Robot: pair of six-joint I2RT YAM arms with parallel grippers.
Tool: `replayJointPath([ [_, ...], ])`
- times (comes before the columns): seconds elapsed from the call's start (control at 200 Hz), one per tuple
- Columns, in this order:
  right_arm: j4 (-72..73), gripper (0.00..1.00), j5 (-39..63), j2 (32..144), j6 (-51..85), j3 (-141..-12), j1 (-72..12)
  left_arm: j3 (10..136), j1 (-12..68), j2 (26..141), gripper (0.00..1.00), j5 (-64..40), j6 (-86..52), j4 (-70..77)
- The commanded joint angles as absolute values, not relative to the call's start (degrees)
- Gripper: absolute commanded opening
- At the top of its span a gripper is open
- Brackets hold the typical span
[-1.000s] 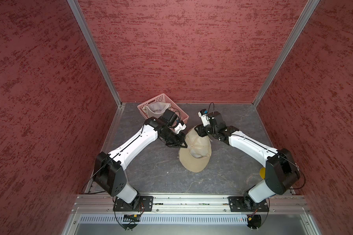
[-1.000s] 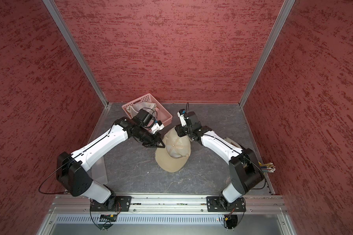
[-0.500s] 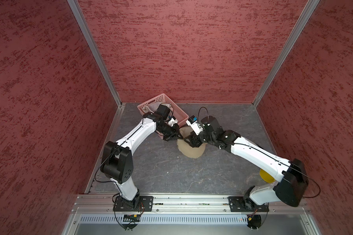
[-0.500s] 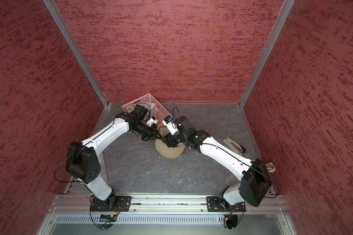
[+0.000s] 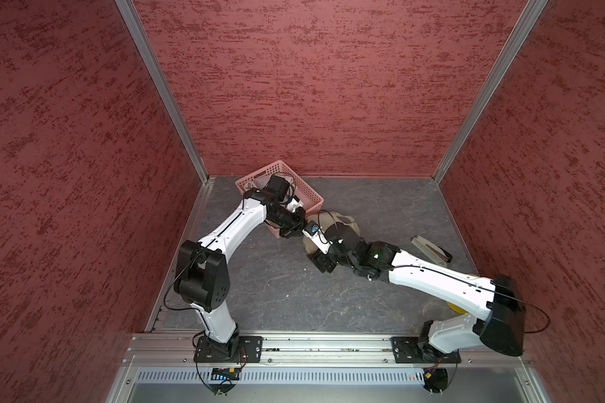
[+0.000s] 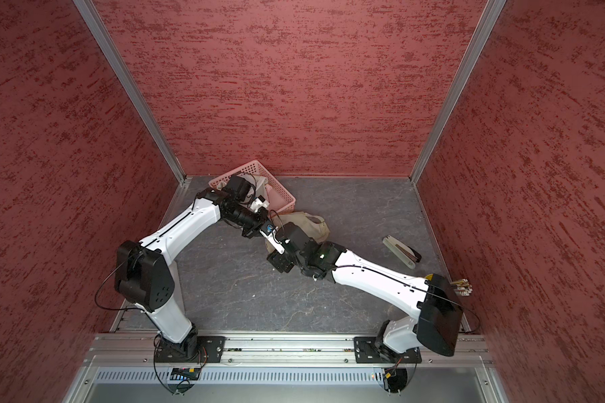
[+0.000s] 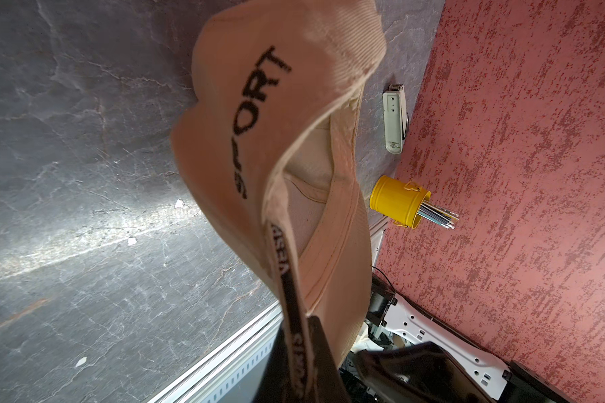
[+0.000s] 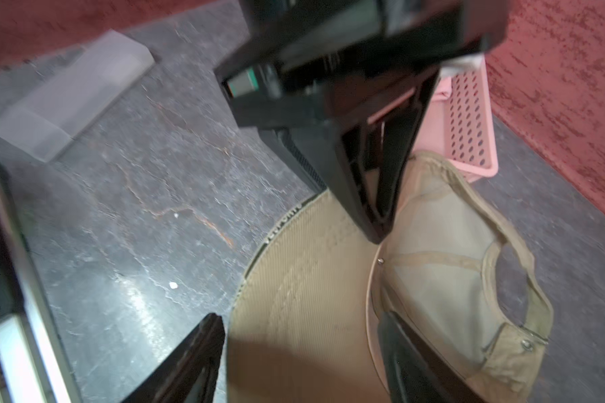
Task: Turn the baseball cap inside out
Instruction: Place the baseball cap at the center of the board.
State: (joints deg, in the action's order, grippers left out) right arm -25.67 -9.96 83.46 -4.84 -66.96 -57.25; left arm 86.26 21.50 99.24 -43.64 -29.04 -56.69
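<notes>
cap: tan cap [image 5: 346, 223], light, hangs opening-up with the lining showing in the right wrist view; in both top views the right wrist hides most of it.
spot: above the table [image 5: 276, 289], toward the far edge, left of the middle, just beside the near corner of the basket [image 5: 313, 195]. It hangs from the left pinch.
left gripper [image 8: 376, 230]: pressed together, pinching the cap where brim meets crown.
right gripper [image 8: 299, 319]: spread, holds nothing. One jaw is off the brim's edge over the table, the other over the lining.
crown [image 8: 433, 279]: thin, soft cloth. I judge it folds through itself easily; the front panel may be stiffer.
brim [image 8: 294, 279]: ribbed and stiff, won't invert. Good anchor, poor place to push.
strap [image 8: 538, 300]: thin back loop with a snap, likely to snag a jaw.
hold: use the left pinch as anchor. The right should take the crown's rim near the back, or push the crown's centre out through the opening.
risk: the cloth may slip from a shallow pinch. A pull against one anchor may twist the cap rather than flip it. The basket leaves little room on that side.
</notes>
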Motion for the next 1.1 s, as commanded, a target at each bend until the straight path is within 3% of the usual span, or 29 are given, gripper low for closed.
replayJointPath([
  [0.0, -26.7, 0.75, -16.8, 85.0, -6.0, -67.8, -58.0, 87.8, 21.5, 99.5, 0.00, -45.4, -29.3, -57.0],
  [0.205, -29.0, 0.72, -25.1, 88.4, -4.6, -69.5, -59.2, 87.9, 21.4, 99.8, 0.00, -45.8, -29.4, -56.7],
  [0.265, -29.1, 0.63, -26.8, 89.0, -3.7, -69.4, -59.3, 87.5, 21.4, 99.8, 0.00, -46.3, -29.9, -56.1],
  [0.381, -28.7, 0.30, -28.3, 88.8, -1.7, -69.1, -59.3, 87.3, 21.6, 99.7, 0.00, -47.1, -31.4, -54.6],
  [0.481, -29.0, 0.20, -28.2, 87.6, -1.3, -69.3, -59.2, 88.7, 21.6, 99.8, 0.00, -47.0, -32.2, -54.1],
  [0.506, -29.6, 0.19, -28.1, 87.3, -1.3, -69.7, -59.2, 89.1, 21.8, 99.8, 0.05, -46.9, -32.2, -54.1],
  [0.641, -34.8, 0.16, -24.3, 85.9, -0.1, -72.4, -57.3, 91.1, 21.7, 99.6, 0.20, -46.9, -32.4, -53.4],
  [0.731, -39.4, 0.15, -18.7, 84.3, 2.0, -74.5, -54.0, 93.4, 20.9, 98.9, 0.42, -45.6, -32.2, -53.2],
  [0.771, -40.8, 0.15, -15.9, 83.7, 2.9, -75.1, -52.2, 94.4, 20.0, 98.6, 0.62, -45.4, -32.0, -53.1],
  [0.997, -41.4, 0.13, 0.0, 78.6, 7.5, -76.4, -38.4, 99.0, 12.5, 97.4, 0.65, -44.5, -30.5, -51.8],
  [1.097, -37.6, 0.13, 6.9, 78.9, 12.6, -76.0, -30.5, 101.8, 9.9, 96.4, 0.63, -37.7, -26.5, -55.3],
])
